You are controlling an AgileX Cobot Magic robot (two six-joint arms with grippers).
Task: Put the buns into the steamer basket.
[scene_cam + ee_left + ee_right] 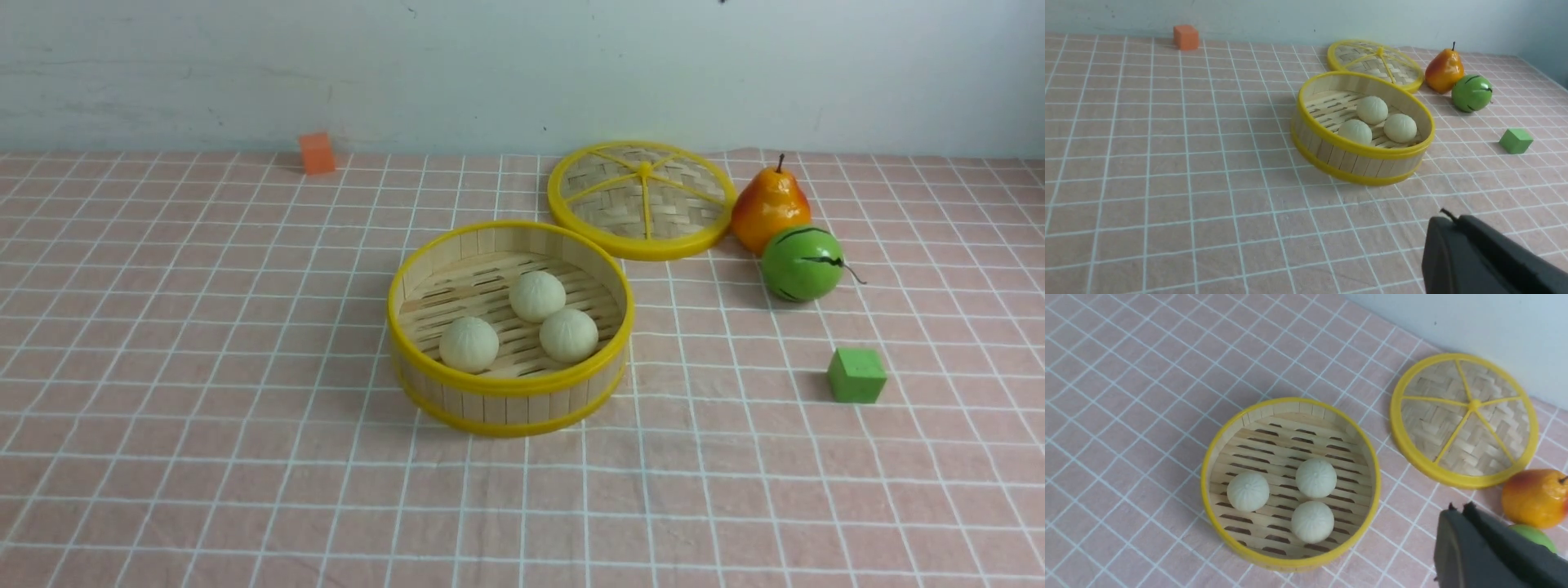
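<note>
All three buns [536,296] sit on the slatted floor inside the steamer basket [510,392], none visible outside it (loading step looks finished). Left hand [1450,215] and right hand [1460,507] both look closed on nothing, well apart from the basket. Likely next: nothing to grasp, just hold both arms off the basket. The lid [641,200] lies just behind it.

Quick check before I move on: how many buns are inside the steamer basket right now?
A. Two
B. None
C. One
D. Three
D: three buns sit on the slatted floor inside the steamer basket, as both the front view and the right wrist view show.
</note>
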